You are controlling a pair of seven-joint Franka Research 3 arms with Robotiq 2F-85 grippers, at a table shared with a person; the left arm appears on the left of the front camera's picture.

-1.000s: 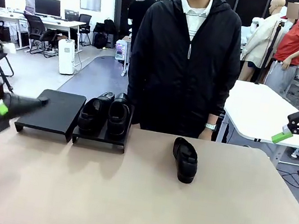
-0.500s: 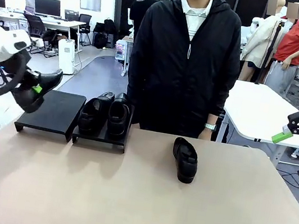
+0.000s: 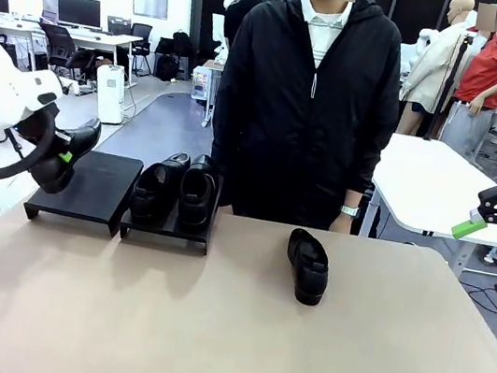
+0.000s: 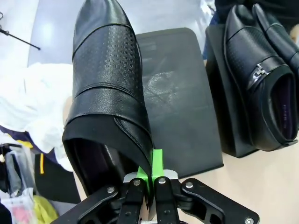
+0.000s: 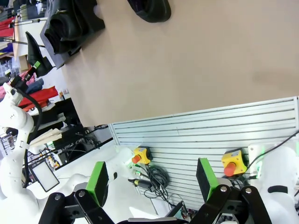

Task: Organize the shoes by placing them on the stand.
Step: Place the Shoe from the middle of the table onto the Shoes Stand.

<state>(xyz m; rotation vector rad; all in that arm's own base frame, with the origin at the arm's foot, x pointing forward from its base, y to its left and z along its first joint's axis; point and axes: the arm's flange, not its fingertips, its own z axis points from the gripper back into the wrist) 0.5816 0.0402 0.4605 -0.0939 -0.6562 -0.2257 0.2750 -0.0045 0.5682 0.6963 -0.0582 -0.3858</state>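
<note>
We see the left claw [image 4: 148,183] clenched on the heel rim of a black shoe [image 4: 108,88], holding it in the air just above the left platform [image 3: 85,186] of the stand, toe pointing toward the far side. On the right platform [image 3: 169,229], two shoes [image 3: 177,187] sit side by side. A fourth shoe [image 3: 307,265] lies on the tan worktop [image 3: 225,334] before a person in a black jacket [image 3: 309,102]. The right claw [image 5: 152,179] hangs released, off the worktop's right edge.
</note>
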